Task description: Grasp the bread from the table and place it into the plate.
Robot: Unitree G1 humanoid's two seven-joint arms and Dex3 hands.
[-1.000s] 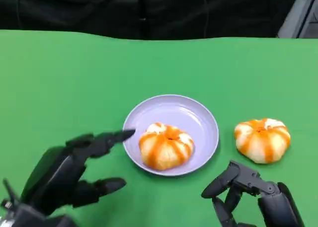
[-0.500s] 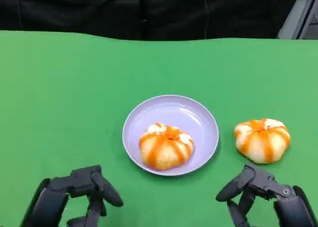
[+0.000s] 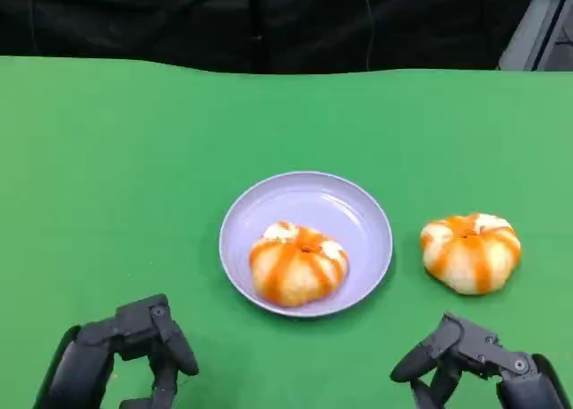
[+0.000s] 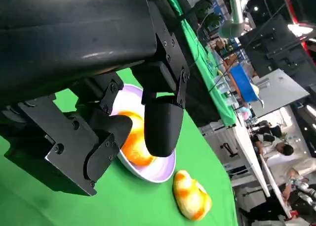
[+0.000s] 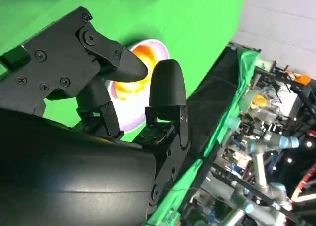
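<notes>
Head view: the fingers [image 3: 170, 342] of the left hand [image 3: 121, 355] are curled inward and hold nothing; the hand's lower part is cut off by the frame edge. The right hand [image 3: 474, 364] is also partly cut off at the lower edge, its fingers bent and apart, holding nothing. One second ago the left hand reached toward the plate with fingers spread; it now sits low and well apart from the plate [image 3: 358, 212]. The right hand has dropped slightly. One bread [image 3: 297, 263] lies in the plate; a second bread [image 3: 470, 251] rests on the green table [image 3: 134, 158], just beside the plate on the right.

Left wrist view: the left hand's fingers hide part of the plate and the bread in it. The second bread [image 4: 191, 195] lies apart on the table.

Right wrist view: the right hand's fingers stand apart, covering part of the plate [image 5: 129, 114].
</notes>
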